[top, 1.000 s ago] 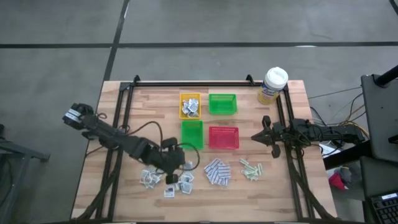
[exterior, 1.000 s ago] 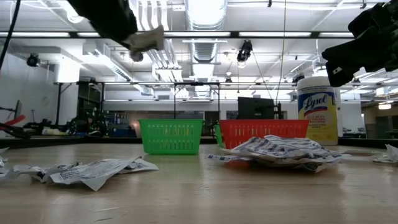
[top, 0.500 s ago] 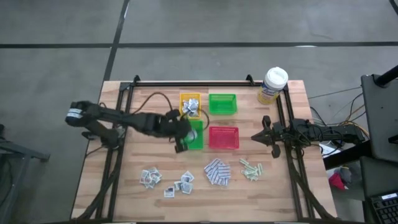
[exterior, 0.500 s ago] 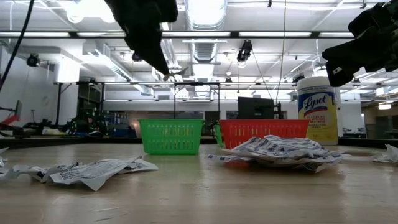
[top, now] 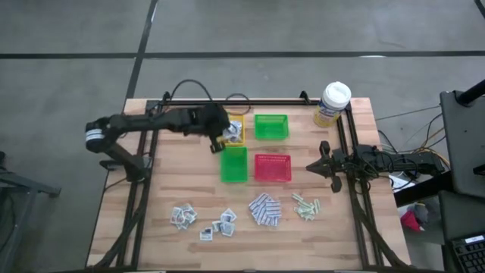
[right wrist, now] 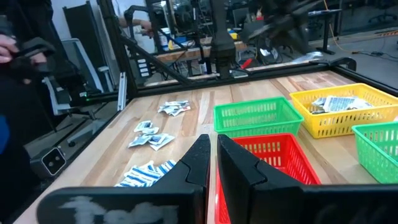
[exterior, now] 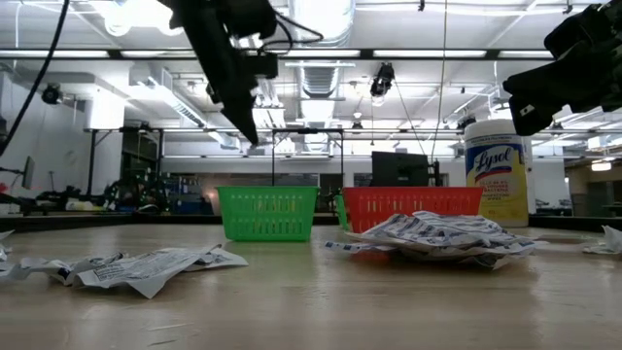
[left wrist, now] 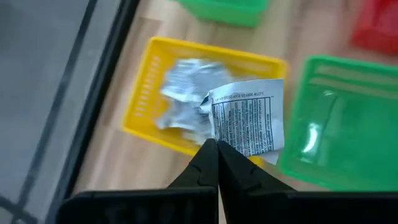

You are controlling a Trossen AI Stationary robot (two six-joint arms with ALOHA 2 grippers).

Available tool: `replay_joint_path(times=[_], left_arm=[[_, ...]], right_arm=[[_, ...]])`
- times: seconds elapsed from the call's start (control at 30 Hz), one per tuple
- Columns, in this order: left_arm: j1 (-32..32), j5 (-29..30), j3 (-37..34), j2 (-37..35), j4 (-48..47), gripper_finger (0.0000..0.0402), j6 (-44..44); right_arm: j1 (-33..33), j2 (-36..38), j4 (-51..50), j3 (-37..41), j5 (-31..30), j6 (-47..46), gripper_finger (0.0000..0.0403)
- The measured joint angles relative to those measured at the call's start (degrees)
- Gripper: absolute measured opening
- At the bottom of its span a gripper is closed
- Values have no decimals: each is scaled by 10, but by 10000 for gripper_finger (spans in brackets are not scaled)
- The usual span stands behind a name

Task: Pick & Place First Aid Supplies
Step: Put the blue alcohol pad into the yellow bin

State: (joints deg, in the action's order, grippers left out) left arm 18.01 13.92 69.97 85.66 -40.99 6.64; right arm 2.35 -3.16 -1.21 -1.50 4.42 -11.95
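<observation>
My left gripper (top: 222, 139) (left wrist: 215, 148) hangs above the near edge of the yellow tray (top: 232, 129) (left wrist: 147, 99), shut on a white printed sachet (left wrist: 246, 118). Several more sachets lie crumpled inside that tray. On the near half of the table lie loose white sachets (top: 183, 216) (top: 220, 224), blue-and-white pads (top: 265, 209) and pale green strips (top: 306, 205). My right gripper (top: 321, 165) (right wrist: 213, 152) is parked at the table's right side. It points level, its fingers close together with nothing between them. My left gripper pinches the sachet's one edge near a corner (left wrist: 219, 138) between its two fingertips. The fingers slant down from the table's left. The sachet stands out flat beyond the tips, lifted clear, over the yellow tray's near rim.
Two green trays (top: 271, 126) (top: 234, 164) and a red tray (top: 273, 167) stand beside the yellow one. A yellow canister with a white lid (top: 332, 104) stands at the far right corner. A black frame (top: 235, 99) runs along the far and side edges.
My left gripper has swung from above the loose sachets at the near left toward the table's far edge, past the near green tray to the yellow tray. It has stayed shut, and the sachet has travelled with it, clear of the table.
</observation>
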Motion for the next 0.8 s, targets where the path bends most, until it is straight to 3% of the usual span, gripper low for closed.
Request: replay_joint_path(times=[0.33,0.57,0.8], left_arm=[[109,-108,107,120,-33,0,123],[126,-145,200,219,-113,0,172],[125,-154,206,249,-119,0,176]], right_arm=[[0,0,0,0,0,0,28],[0,0,0,0,0,0,28],[0,0,0,0,0,0,28]])
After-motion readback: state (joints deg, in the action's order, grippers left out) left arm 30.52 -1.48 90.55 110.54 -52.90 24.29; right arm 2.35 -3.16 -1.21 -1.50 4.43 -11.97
